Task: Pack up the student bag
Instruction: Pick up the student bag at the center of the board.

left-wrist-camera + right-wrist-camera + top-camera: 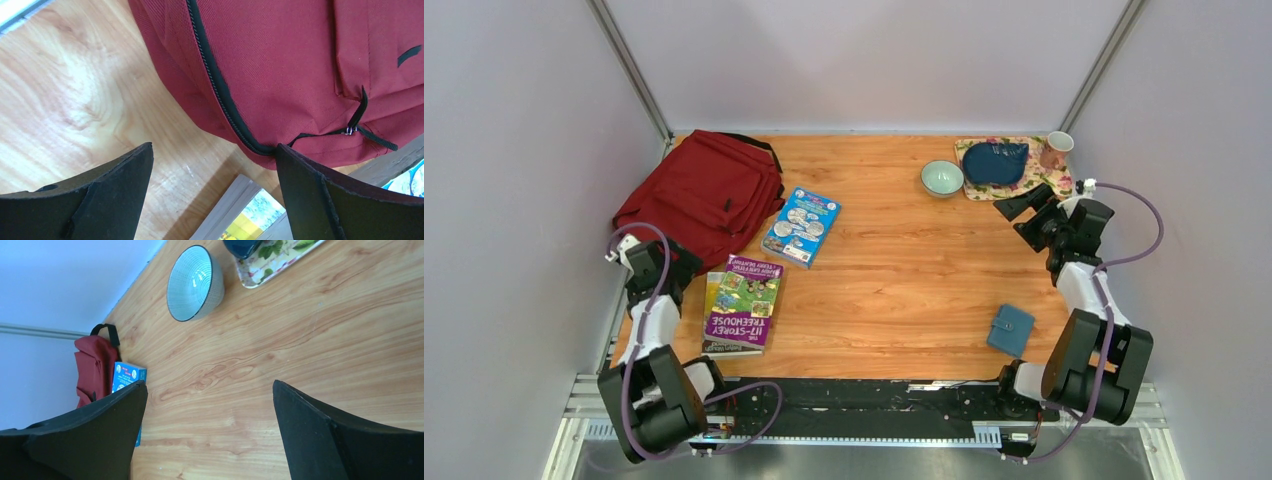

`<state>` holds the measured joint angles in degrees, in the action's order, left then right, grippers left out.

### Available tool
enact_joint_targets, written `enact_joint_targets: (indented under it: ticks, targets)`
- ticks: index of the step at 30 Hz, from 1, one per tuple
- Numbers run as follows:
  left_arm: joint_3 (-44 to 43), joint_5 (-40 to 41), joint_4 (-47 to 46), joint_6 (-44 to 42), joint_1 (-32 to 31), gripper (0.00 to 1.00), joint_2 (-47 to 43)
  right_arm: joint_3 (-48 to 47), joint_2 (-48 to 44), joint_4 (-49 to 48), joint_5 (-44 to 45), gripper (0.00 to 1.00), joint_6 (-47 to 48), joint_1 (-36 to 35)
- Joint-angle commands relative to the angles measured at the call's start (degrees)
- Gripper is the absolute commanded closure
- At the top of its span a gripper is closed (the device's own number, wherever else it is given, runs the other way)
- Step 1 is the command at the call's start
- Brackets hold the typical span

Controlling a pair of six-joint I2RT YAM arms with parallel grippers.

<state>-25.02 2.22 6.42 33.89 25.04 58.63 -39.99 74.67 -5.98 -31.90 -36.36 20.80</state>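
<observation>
The student bag [704, 190], dark red with black zippers, lies flat at the table's back left. In the left wrist view the student bag [280, 65] fills the top, its zipper pull [352, 130] near the right finger. My left gripper [684, 267] [214, 146] hovers open over the bag's near edge and the corner of a yellow book [744, 300] [250, 215], holding nothing. A blue book [801, 226] lies beside the bag. My right gripper [1021, 212] [210, 382] stands open over bare wood at the right, empty.
A small blue wallet [1010, 330] lies near the right arm's base. A pale bowl [942, 178] [195, 282] sits at the back. A floral tray [1036, 185] [270, 262] carries a dark blue plate [994, 162]; a mug [1055, 150] stands beside it. Walls enclose three sides.
</observation>
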Motion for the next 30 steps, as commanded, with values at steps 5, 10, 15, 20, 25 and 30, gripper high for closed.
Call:
enact_joint_targets:
  ticks: [5, 10, 15, 20, 25, 30]
  targets:
    - [-2.05, -11.17, -13.00, 4.17, 3.09, 0.04, 10.70, 1.05, -4.97, 1.05, -6.24, 0.00, 1.91, -0.05]
    - [-6.44, -12.68, -13.01, 3.64, 3.18, 0.29, 13.35, 1.31, -6.21, 1.32, -7.56, 0.00, 2.00, -0.05]
    - [-7.86, -14.17, -12.83, 4.34, 3.26, 0.93, 13.44, 1.75, -6.56, -1.14, -8.79, 0.00, 0.06, -0.05]
    - [-8.73, -21.19, -18.08, 7.24, 3.35, 1.00, 11.24, 2.19, -6.12, -3.86, -10.37, 0.00, -2.05, -0.05]
    - [-16.44, -29.27, -21.44, 11.10, 3.26, 1.00, 11.33, 2.19, -4.80, -5.71, -12.22, 0.00, -2.84, -0.49]
    - [-25.59, -33.50, -27.85, 15.32, 3.26, 1.00, 12.12, 0.62, -3.84, -6.24, -14.68, 0.00, -2.14, -3.39]
